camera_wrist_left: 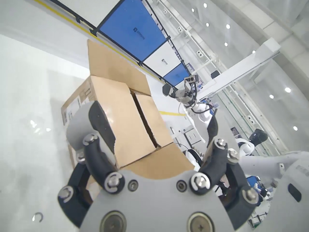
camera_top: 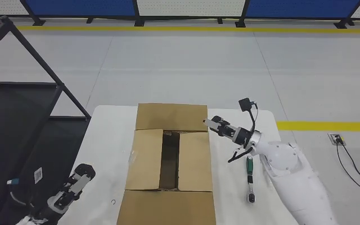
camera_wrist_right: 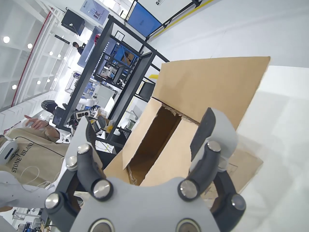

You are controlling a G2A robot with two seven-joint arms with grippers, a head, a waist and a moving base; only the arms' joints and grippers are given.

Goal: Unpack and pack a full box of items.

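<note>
Right gripper [camera_top: 212,124] wide open beside brown cardboard box's [camera_top: 146,163] far flap, left gripper [camera_top: 86,170] wide open near white table's [camera_top: 107,129] near-left corner, green-handled ratchet wrench [camera_top: 249,179] in top view.

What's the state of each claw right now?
Left claw: open, holding nothing.
Right claw: open, holding nothing, near the cardboard box.

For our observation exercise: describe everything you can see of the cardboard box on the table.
The cardboard box is plain brown corrugated card, standing upright on the white table. Its two end flaps are opened outward; the two long flaps lie nearly shut, leaving a dark slot between them. Contents are hidden.
</note>
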